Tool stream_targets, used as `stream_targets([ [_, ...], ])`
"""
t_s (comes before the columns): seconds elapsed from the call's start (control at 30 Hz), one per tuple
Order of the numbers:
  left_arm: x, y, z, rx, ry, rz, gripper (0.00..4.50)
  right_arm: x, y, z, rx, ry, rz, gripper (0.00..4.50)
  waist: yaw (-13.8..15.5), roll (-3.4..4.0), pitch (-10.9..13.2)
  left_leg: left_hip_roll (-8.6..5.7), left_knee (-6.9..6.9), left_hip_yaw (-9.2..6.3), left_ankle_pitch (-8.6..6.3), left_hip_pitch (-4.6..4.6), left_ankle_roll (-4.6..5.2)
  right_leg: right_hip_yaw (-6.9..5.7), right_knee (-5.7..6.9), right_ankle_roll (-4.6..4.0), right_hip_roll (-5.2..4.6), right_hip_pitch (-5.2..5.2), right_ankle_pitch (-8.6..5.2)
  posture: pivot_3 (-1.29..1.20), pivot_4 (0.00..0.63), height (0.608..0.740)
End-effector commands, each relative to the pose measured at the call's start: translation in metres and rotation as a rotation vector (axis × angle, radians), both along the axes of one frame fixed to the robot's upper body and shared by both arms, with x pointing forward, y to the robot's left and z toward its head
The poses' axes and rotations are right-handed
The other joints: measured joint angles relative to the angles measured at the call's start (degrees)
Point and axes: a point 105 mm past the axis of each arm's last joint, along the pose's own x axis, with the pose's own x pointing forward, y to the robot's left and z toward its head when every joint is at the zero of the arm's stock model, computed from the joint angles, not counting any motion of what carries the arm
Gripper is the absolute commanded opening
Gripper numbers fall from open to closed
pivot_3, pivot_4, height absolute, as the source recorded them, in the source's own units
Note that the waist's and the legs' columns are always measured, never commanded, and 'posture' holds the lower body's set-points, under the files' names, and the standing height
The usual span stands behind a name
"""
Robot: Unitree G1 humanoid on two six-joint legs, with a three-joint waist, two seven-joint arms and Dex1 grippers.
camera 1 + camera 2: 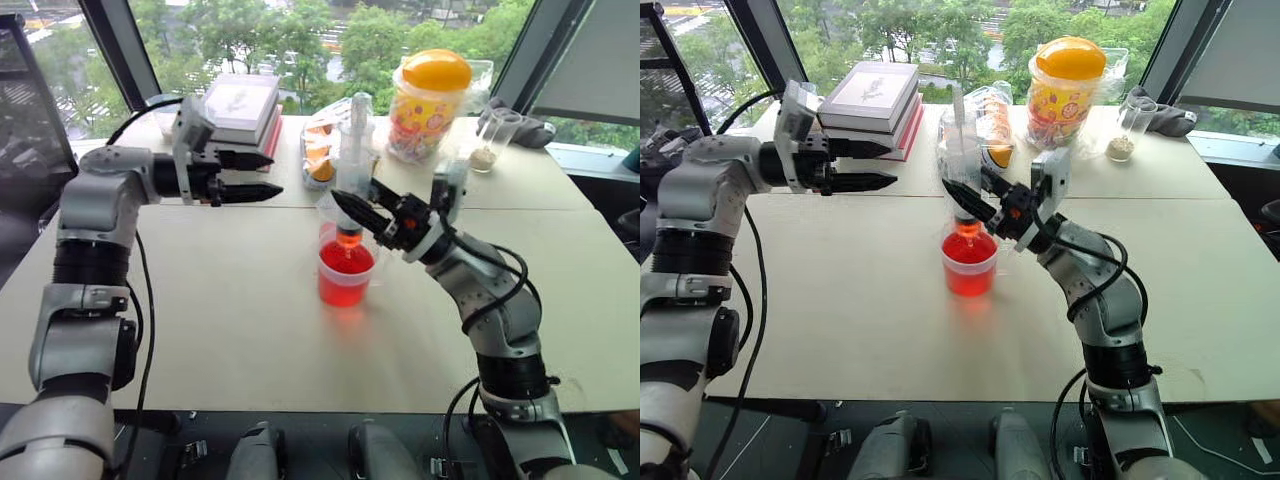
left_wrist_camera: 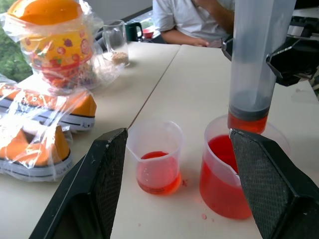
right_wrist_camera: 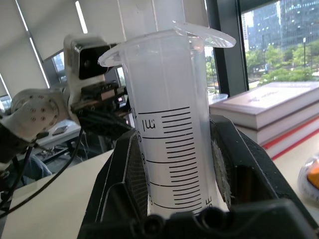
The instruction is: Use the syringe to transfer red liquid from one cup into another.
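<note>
While the right gripper clamps the barrel of the syringe between its two black fingers, the tube stands upright with its orange-red tip dipped into the mouth of the wide handled cup; the right wrist view shows the printed scale marks of the clear barrel pinched squarely between the pads, with the flange above them; the white plunger rises out of the top of the barrel. Red liquid fills most of that cup, and a thin band of it sits at the bottom of the syringe barrel, just above the tip. At about 9 o'clock from the syringe, well apart from it, the left gripper hangs level above the beige table with its jaws spread wide and nothing between them, pointing toward the syringe. In the left wrist view the narrower plain cup stands just beside the wide one, apart from it, holding a shallow pool of red; a few red drops mark the table near both. Toward 12 o'clock on the table lie a stack of books, an orange-lidded candy jar, bagged orange sneakers and a tall glass with beige grains; a seated person shows at the far end.
</note>
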Motion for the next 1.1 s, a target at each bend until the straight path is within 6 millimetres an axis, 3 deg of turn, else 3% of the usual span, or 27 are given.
stream_targets([
  [0.03, -0.004, 0.004, 0.017, -0.037, -0.064, 0.024, 3.34, 0.022, -0.005, 0.032, 0.038, -0.065, -0.039, 1.40, -0.05, 0.00, 0.00, 0.00, 0.00, 0.00, 0.00, 0.03, 0.00, 0.00, 0.00, 0.00, 0.01, 0.01, 0.00, 0.00, 0.150, 0.740],
  [0.2, -0.005, 0.002, 0.019, -0.045, -0.078, 0.028, 3.34, 0.061, 0.007, 0.030, 0.025, -0.067, -0.067, 1.40, -0.12, 0.00, 0.00, 0.01, -0.10, 0.01, 0.00, 0.06, -0.01, -0.01, 0.00, 0.00, 0.03, 0.01, 0.00, 0.00, 0.150, 0.740],
  [0.37, -0.008, -0.001, 0.025, -0.066, -0.105, 0.031, 3.34, 0.084, 0.014, -0.011, -0.004, -0.026, -0.094, 1.40, -0.09, 0.01, 0.01, 0.02, -0.13, 0.05, 0.00, 0.02, 0.00, -0.01, -0.07, 0.01, 0.01, 0.00, -0.01, 0.00, 0.150, 0.740],
  [0.53, -0.007, -0.019, 0.041, -0.098, -0.139, -0.014, 3.34, 0.089, 0.013, -0.033, -0.031, -0.011, -0.110, 1.40, -0.02, 0.02, 0.01, 0.01, -0.10, 0.06, 0.01, 0.00, -0.01, 0.00, -0.08, 0.02, -0.02, 0.00, 0.00, 0.00, 0.150, 0.740],
  [0.83, 0.001, -0.060, 0.075, -0.224, -0.123, -0.140, 3.34, 0.090, 0.013, -0.038, -0.048, -0.022, -0.123, 1.40, -0.41, 0.04, 0.02, 0.01, -0.10, 0.06, 0.02, 0.03, -0.04, 0.00, -0.02, 0.03, 0.01, -0.01, 0.00, 0.00, 0.150, 0.740],
  [1.1, 0.017, -0.077, 0.062, -0.169, -0.093, -0.139, 3.34, 0.089, 0.013, -0.038, -0.054, -0.032, -0.122, 1.40, -1.59, 0.04, 0.02, 0.01, -0.10, 0.04, 0.03, 0.03, -0.06, 0.00, -0.02, 0.03, 0.01, 0.00, 0.00, 0.00, 0.150, 0.740],
])
